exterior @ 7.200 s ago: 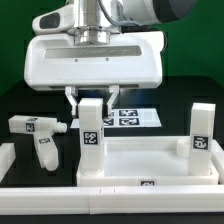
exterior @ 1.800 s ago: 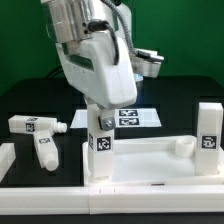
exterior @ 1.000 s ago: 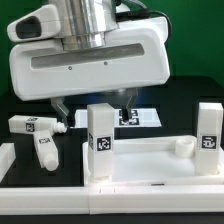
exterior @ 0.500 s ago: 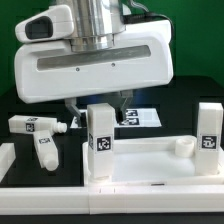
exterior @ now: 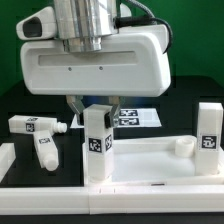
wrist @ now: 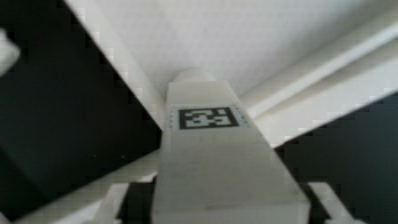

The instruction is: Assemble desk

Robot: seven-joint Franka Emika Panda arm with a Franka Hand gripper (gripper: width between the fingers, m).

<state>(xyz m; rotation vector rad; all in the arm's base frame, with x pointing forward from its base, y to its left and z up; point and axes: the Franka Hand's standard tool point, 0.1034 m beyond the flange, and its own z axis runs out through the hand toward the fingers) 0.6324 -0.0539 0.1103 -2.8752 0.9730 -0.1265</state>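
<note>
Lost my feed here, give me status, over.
Gripper straddles upright leg, contact unclear. Leg stands at tabletop corner. Nothing blocking.

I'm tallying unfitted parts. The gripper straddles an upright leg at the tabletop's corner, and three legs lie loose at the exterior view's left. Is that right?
Not three: the exterior view shows two lying loose there, one loose leg and a second loose leg in front of it. The rest holds: the gripper straddles an upright leg at the corner of the tabletop.
</note>
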